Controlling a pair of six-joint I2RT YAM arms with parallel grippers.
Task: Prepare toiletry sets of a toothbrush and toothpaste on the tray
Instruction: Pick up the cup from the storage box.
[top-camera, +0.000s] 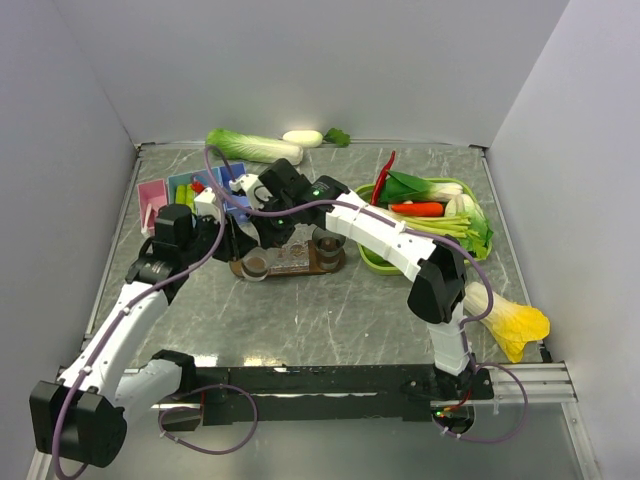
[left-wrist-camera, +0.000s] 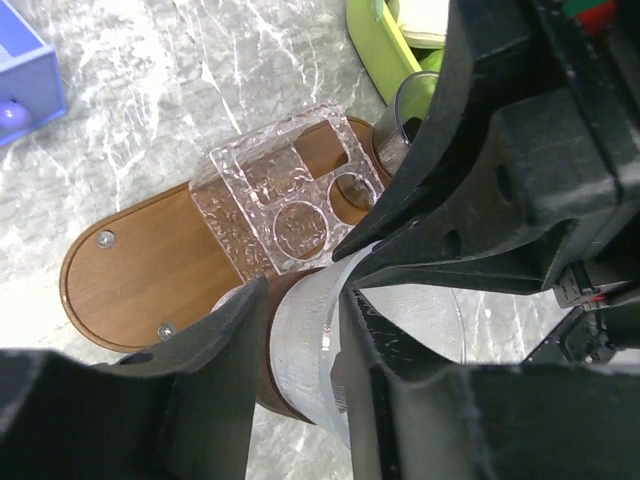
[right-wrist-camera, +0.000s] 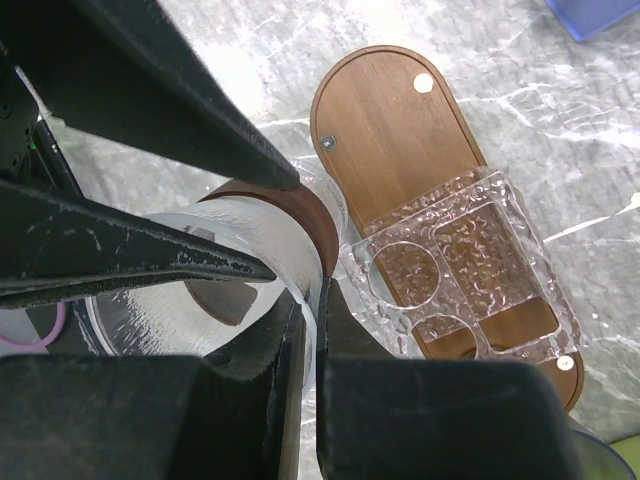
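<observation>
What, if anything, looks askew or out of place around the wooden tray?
The clear dimpled plastic holder with cut-out holes lies twisted across the dark brown oval wooden tray, its corners overhanging both long edges.

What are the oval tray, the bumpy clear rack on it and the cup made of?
The tray looks like matt wood: brown grain shows. The rack seems clear plastic, dimpled and see-through. The cup is cloudy, translucent plastic or glass; I cannot tell which.

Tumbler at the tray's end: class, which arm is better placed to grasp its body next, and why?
Left, probably. The left gripper straddles the tumbler's wall at the rim, a finger on either side. The right gripper already pinches the thin rim from above.
</observation>
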